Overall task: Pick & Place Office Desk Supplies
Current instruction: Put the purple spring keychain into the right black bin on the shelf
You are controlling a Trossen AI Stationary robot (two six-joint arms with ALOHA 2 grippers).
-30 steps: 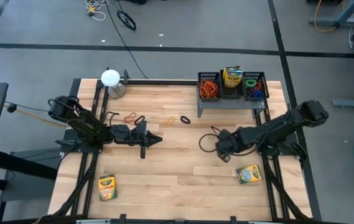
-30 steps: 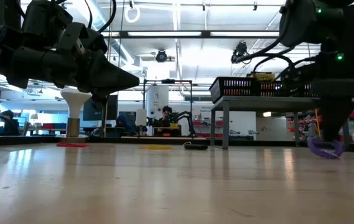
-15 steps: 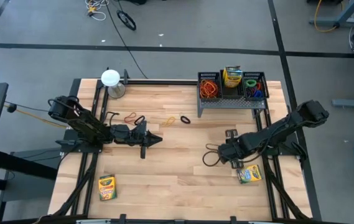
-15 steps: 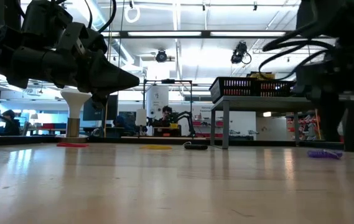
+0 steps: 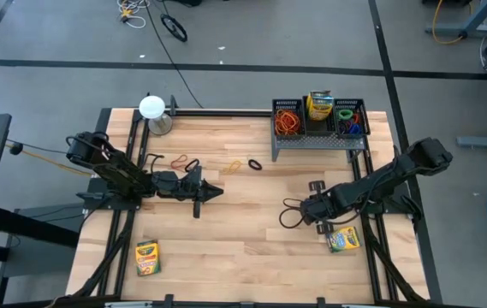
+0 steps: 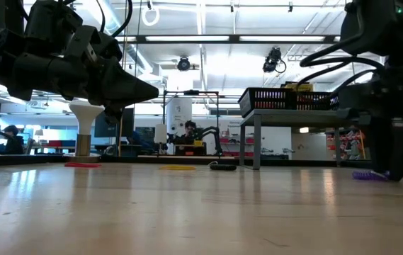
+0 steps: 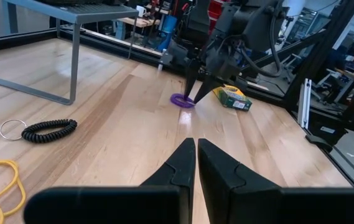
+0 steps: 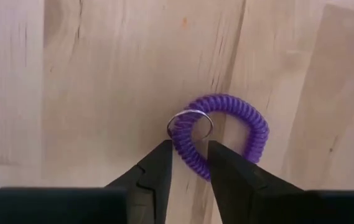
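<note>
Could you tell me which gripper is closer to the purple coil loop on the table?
The right. The right gripper is directly over the purple coil loop, fingers straddling one side of it. The left gripper waits, shut, far across the table.

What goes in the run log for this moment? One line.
left gripper: shut, idle mid-table | right gripper: open, tips straddling purple coiled loop with metal ring flat on wooden table | nothing held

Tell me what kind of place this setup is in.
Probably a robotics lab or workshop. Two robot arms flank a wooden table, cables trail over the grey floor beyond it, and the low view shows more benches under bright ceiling lights.
</note>
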